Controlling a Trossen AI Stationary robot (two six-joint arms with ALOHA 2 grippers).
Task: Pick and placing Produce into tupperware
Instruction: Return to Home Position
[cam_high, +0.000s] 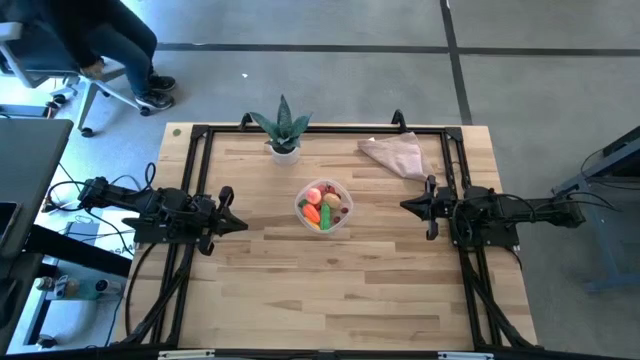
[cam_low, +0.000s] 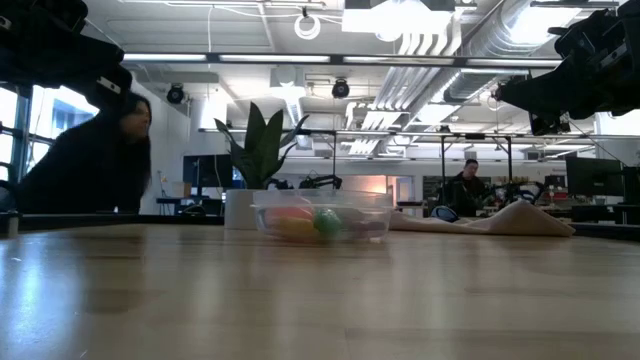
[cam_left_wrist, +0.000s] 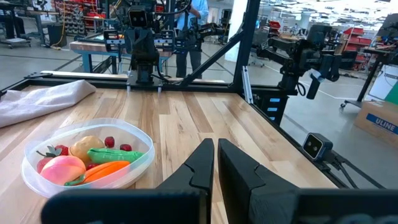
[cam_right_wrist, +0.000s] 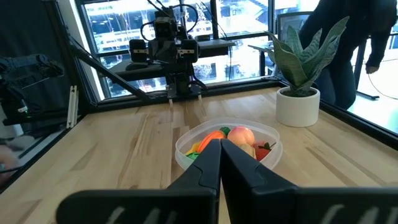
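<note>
The round clear tupperware (cam_high: 324, 205) stands on its base in the middle of the table, also in the low view (cam_low: 322, 217) and both wrist views (cam_left_wrist: 87, 163) (cam_right_wrist: 227, 148). Inside lie the produce: an orange carrot (cam_left_wrist: 104, 172), a green cucumber (cam_left_wrist: 115, 155), a pink-orange peach (cam_left_wrist: 61, 169), a beige potato (cam_left_wrist: 87, 148) and red berries (cam_left_wrist: 110, 142). My left gripper (cam_high: 240, 225) (cam_left_wrist: 215, 149) is shut and empty, left of the container. My right gripper (cam_high: 404, 206) (cam_right_wrist: 220, 146) is shut and empty, right of it.
A spiky green plant in a white pot (cam_high: 284, 133) stands near the far edge behind the container. A pinkish-beige cloth (cam_high: 395, 155) lies at the far right. A black frame (cam_high: 320, 130) borders the table. A person (cam_high: 110, 45) sits beyond the far left corner.
</note>
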